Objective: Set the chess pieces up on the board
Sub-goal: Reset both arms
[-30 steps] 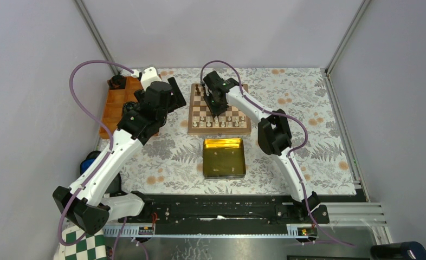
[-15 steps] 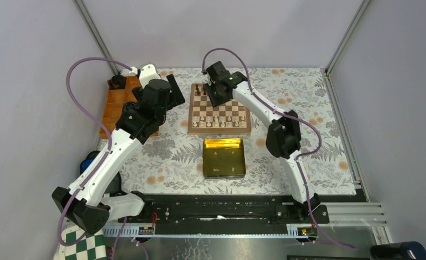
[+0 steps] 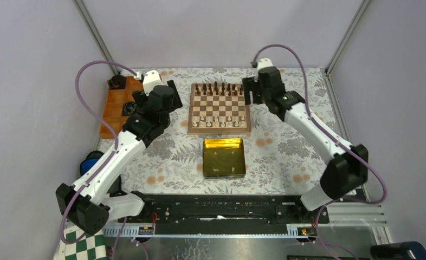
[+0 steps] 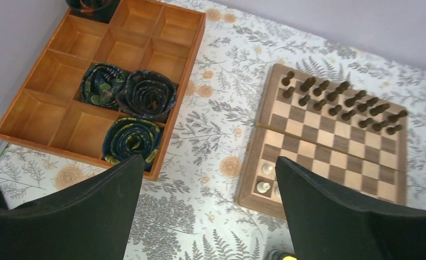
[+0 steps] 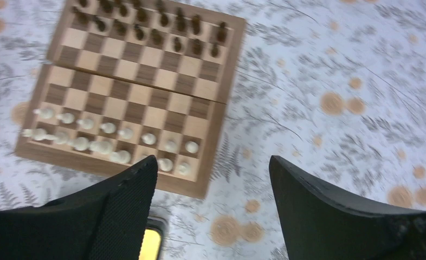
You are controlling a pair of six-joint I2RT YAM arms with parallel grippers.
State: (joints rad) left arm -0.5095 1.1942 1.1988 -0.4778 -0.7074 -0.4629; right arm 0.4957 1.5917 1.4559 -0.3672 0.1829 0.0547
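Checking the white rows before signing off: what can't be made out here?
- Which chess pieces stand where: too small in the top view, motion-blurred in the right wrist view.
- The board's near rows, left wrist view: mostly hidden behind the left gripper.
- Yellow tin, right wrist view: cut off at the bottom edge.

The board (image 3: 219, 108) is smooth wood with a soft satin sheen, and the chess pieces (image 5: 108, 128) look pale or dark brown and lightly polished, though whether they are wood or plastic cannot be told. The compartment tray (image 4: 37, 116) is orange varnished wood holding rolls of dark printed cloth (image 4: 148, 97), the table cover (image 3: 286, 151) is matt leaf-printed cloth, and the tin (image 3: 224, 157) is glossy gold metal. The fingers (image 5: 127, 216) of the right gripper (image 5: 212, 160) are matt black plastic, one finely dimpled on its inner face.
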